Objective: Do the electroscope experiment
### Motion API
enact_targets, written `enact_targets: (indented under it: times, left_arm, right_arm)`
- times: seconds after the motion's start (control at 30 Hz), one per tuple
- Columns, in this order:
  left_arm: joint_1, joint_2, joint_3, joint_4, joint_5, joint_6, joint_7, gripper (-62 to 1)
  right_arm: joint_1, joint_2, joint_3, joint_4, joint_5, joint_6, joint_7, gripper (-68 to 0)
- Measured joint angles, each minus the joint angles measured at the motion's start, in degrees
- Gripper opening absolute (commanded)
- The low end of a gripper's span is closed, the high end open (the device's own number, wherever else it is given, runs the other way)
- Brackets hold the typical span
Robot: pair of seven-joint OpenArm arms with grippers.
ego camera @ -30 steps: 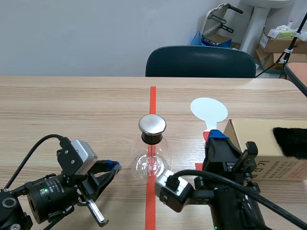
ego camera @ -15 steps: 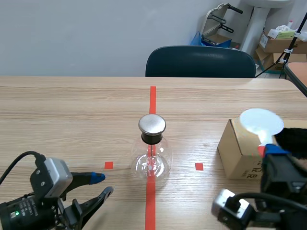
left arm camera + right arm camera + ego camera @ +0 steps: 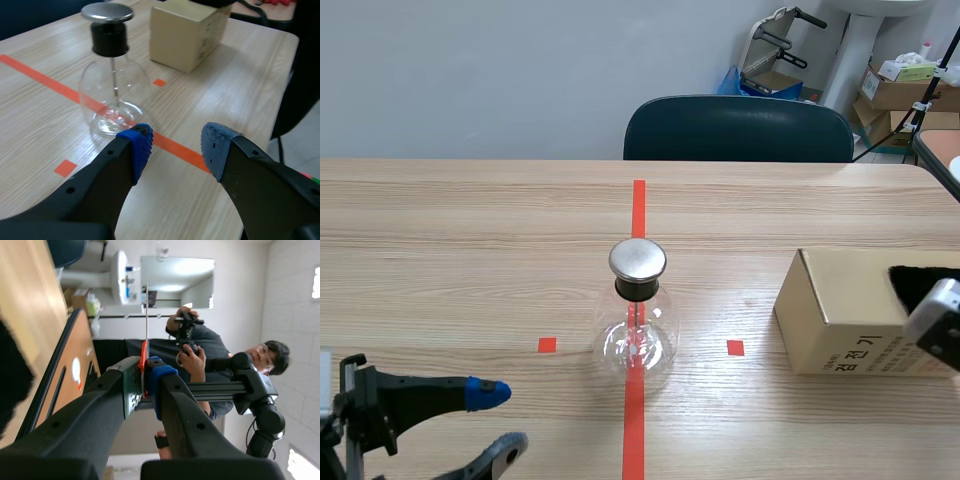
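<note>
Altogether one flask, one box; left jaws part open, empty, right jaws tight on one paddle.

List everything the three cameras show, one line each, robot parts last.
Clear glass flask with a metal cap: one, clear and silver, mid-table on the orange-red tape line.
Brown cardboard box: one, tan, right of the flask.
Black furry piece: one, black, on the box's top.
Thin white paddle with an orange-red handle: one, edge-on in the right wrist view.
Dark padded chair: one, dark teal, behind the table.
Light wooden table: one, under everything.
Person: one, beyond the paddle, hands on a black device.
Left arm's jaws: black, blue pads, open, just short of the flask.
Right arm's jaws: black, blue and grey-green pads, shut on the paddle.
</note>
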Motion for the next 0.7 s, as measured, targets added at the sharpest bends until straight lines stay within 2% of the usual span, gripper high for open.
enact_targets:
  times: [0.07, 0.23, 0.33, 0.4, 0.47, 0.6, 0.7]
  left_arm:
    - [2.1, -1.6, 0.0, 2.1, -1.5, 0.0, -0.2, -30.6]
    - [6.6, -4.5, 0.0, 5.1, -1.3, 0.6, -1.9, -30.6]
    - [8.5, -5.3, 0.0, 6.3, -1.3, 4.2, -2.4, -30.6]
    - [9.2, -5.5, 0.0, 6.9, -1.3, 6.2, -2.5, -30.6]
    - [9.5, -5.6, 0.0, 7.2, -1.3, 6.5, -2.7, -27.8]
    - [9.9, -5.6, 0.0, 7.4, -1.3, 6.5, -3.7, -14.8]
    - [9.9, -5.6, 0.0, 7.4, -1.3, 6.5, -3.7, -12.7]
  right_arm:
    - [0.0, -4.2, 6.0, -0.6, 1.6, 0.0, 10.1, -65.6]
    - [0.0, -15.1, 17.6, -4.7, 3.0, 0.0, 33.5, -65.6]
    - [0.0, -20.5, 22.7, -7.1, 5.2, 0.0, 45.0, -65.6]
    - [0.0, -22.9, 25.4, -8.7, 6.7, 0.0, 51.3, -65.6]
    - [0.2, -24.3, 27.2, -11.1, 6.7, 0.0, 54.5, -65.6]
    - [1.4, -24.7, 27.9, -16.3, 6.6, 0.0, 55.2, -65.6]
    - [2.9, -24.5, 28.2, -19.3, 5.6, 0.0, 54.8, -65.6]
